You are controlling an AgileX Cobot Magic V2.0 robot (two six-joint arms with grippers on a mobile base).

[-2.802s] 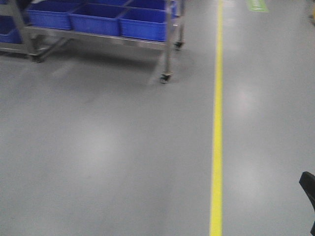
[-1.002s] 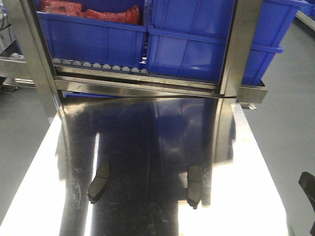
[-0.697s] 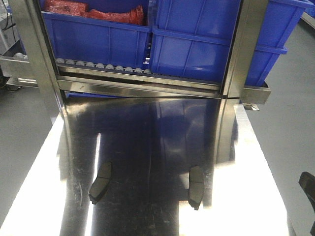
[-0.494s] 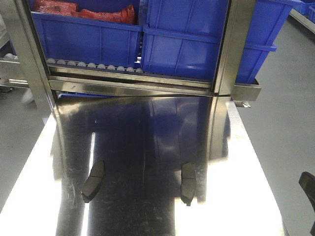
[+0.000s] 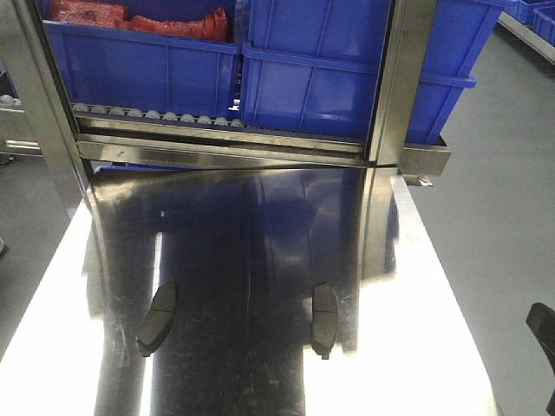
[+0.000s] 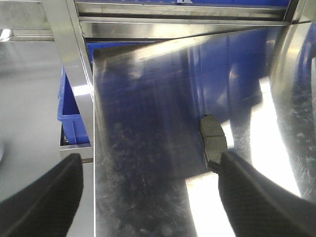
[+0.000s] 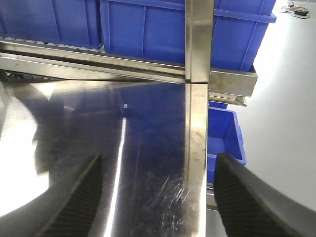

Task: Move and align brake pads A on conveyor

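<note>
Front overview, wrists nearer, shared tabletop [image 5: 243, 260]

A shiny stainless steel worktop [image 5: 260, 225] is seen in the exterior view, with blurred blue and white reflections spread across it. At its far edge a steel cross rail [image 5: 217, 154] is fixed between two steel uprights [image 5: 399, 78]. Above the rail a roller track [image 5: 147, 114] is mounted, and large blue bins [image 5: 312, 78] are carried on it side by side. Red items [image 5: 87, 13] are held in the left bin; what they are cannot be made out. A lower blue bin [image 7: 224, 133] is shown under the worktop's right edge, and another [image 6: 74, 118] under the left. The worktop is flanked by grey floor [image 5: 494, 217]. What may be a small cabled device [image 7: 298, 11] lies on the floor far off.
</note>
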